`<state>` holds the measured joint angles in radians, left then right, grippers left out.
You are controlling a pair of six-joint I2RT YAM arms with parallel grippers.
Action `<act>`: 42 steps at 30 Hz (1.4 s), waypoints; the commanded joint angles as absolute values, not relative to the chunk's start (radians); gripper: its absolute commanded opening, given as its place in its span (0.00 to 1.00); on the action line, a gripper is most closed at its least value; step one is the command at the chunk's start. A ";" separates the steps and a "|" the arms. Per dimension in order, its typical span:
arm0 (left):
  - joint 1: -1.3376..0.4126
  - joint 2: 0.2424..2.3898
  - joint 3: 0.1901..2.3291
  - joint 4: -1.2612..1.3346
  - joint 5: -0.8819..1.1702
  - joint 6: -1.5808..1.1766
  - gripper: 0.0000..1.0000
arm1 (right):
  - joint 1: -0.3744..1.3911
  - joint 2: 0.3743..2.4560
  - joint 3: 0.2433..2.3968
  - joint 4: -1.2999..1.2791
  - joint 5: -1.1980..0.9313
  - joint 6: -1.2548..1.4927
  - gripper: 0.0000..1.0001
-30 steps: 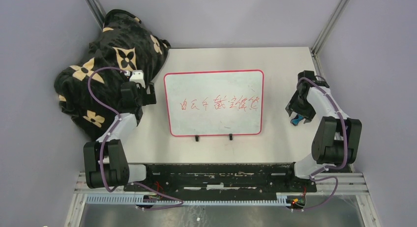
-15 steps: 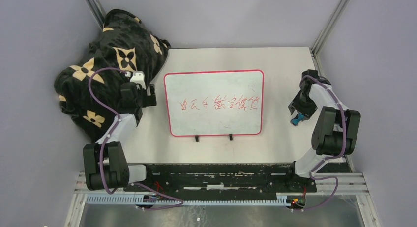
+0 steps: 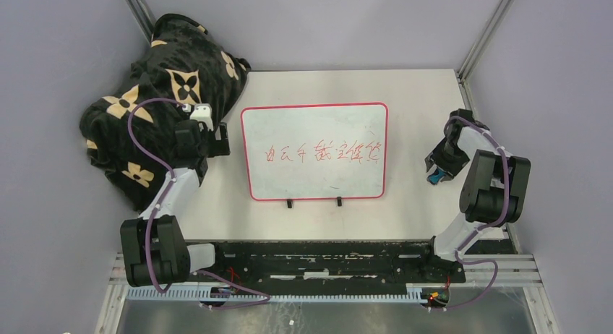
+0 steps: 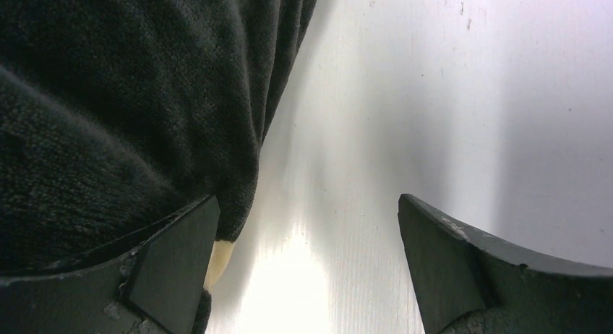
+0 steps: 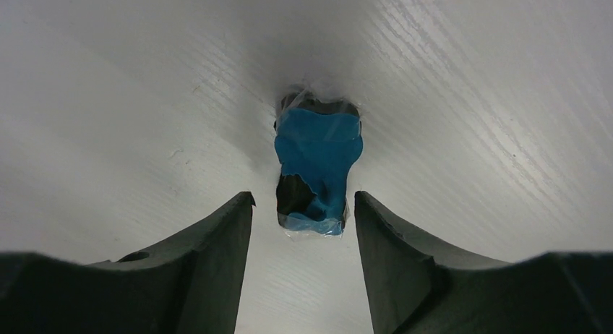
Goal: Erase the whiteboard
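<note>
At the far left a black blanket (image 3: 155,95) with tan flower shapes lies heaped against the wall, spilling over the left edge of the table (image 3: 412,95). The left gripper (image 3: 223,140) is held up at the blanket's right edge, between the blanket and the whiteboard. Its jaws are spread wide with nothing between them. In the left wrist view 1 finger lies against the dark pile of the cloth and the other is over bare table.

The whiteboard (image 3: 314,128) lies flat in the middle of the table, just right of the left gripper and well apart from the right one. A thin red rim runs round it. 1 line of red writing (image 3: 323,154) crosses its middle, and 2 small black feet (image 3: 289,202) sit on its near long edge.

At the right side of the table the right gripper (image 3: 436,173) points down at a small blue and black block (image 5: 318,153) lying on the bare surface. Its jaws are narrow, 1 on each side of the block's near end. The right finger seems to meet the block's edge, while a sliver of table shows beside the left finger. I cannot tell whether the block is clamped.
</note>
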<state>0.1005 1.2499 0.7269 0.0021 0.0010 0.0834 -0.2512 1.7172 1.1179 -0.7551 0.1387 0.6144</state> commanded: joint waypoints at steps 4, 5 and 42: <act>0.104 1.207 0.764 -0.013 0.001 0.097 1.00 | -0.265 1.730 1.082 -0.688 0.124 0.646 0.61; 0.106 1.204 0.764 -0.016 0.003 0.097 1.00 | -0.268 1.730 1.077 -0.684 0.123 0.645 0.61; 0.357 1.481 1.231 -0.111 0.890 0.069 0.91 | 0.035 1.048 0.979 -0.830 0.168 0.541 0.16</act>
<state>0.2852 1.4097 1.0836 -0.0830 0.5510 0.1055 0.0086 1.1069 0.9440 -0.7582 0.1246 0.5735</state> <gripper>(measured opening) 0.933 0.252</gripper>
